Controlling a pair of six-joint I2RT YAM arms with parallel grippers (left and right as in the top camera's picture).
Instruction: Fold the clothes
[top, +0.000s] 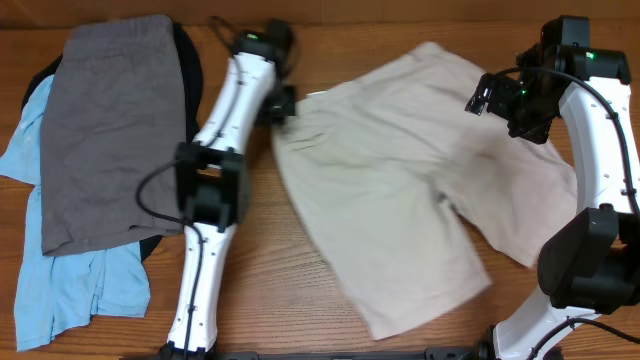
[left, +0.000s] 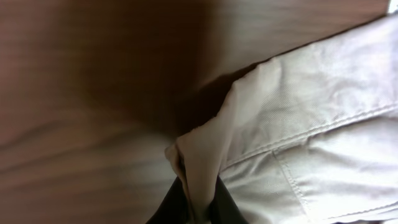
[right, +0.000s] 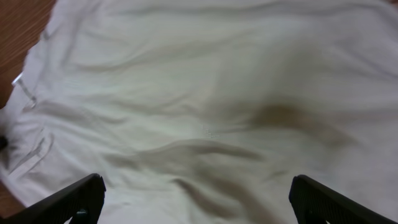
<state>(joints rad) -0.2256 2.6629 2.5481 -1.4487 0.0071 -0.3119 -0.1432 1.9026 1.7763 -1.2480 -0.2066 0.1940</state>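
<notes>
We see a brown wooden table (top: 270, 300), its grain running side to side, and along its near edge a dark strip (top: 350, 355), perhaps a rail, too cropped to tell.

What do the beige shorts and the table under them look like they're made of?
Beige shorts: probably woven cotton, maybe twill, with a matte finish. The left wrist view shows a fine weave texture and stitched seams.
Table: wood or wood-look laminate, smooth, with brown grain lines running across it.
</notes>
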